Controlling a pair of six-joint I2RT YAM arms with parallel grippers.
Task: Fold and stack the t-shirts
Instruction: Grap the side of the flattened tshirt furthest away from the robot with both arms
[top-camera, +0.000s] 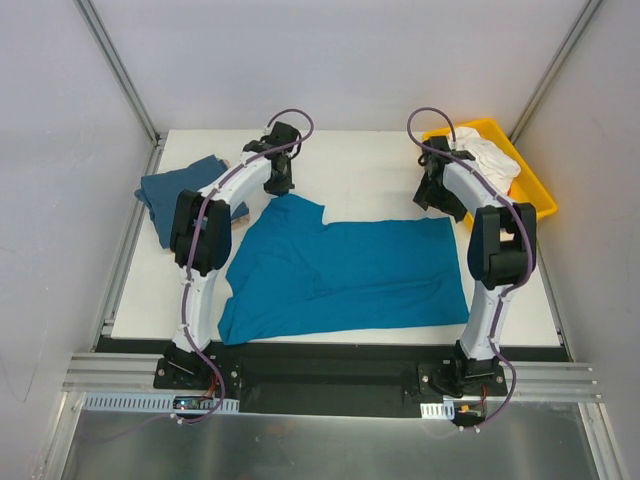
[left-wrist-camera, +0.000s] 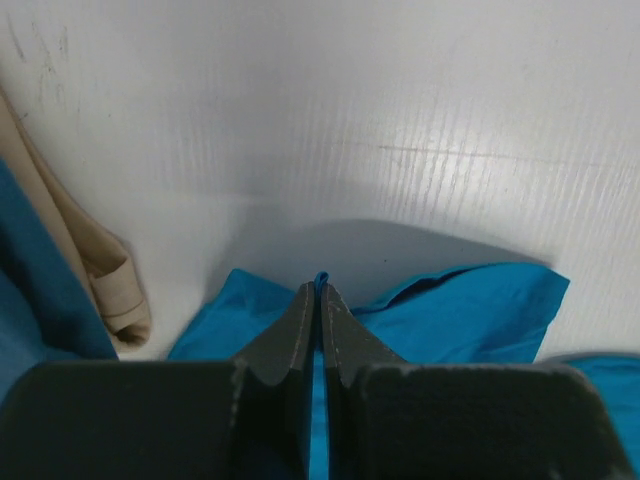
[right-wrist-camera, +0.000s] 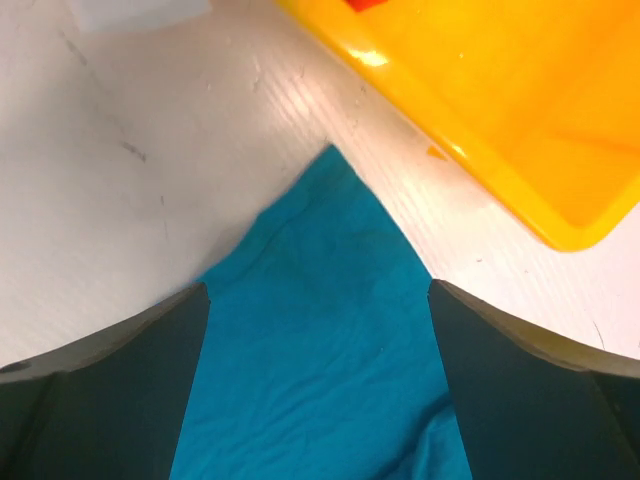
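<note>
The teal-blue t-shirt (top-camera: 340, 275) is lying spread across the middle of the table (top-camera: 380, 165). The left gripper (left-wrist-camera: 319, 295) is clenching a pinch of the shirt's far edge at the left end, while the right gripper (right-wrist-camera: 318, 290) is hanging released, jaws wide, over the far-right corner just beside the yellow tray (right-wrist-camera: 500, 120). For a clean fold, the right gripper should be descending squarely onto that corner and closing on cloth only, clear of the tray rim — then both arms should be lifting together, carrying the far edge toward the near hem at matched height and pace.
</note>
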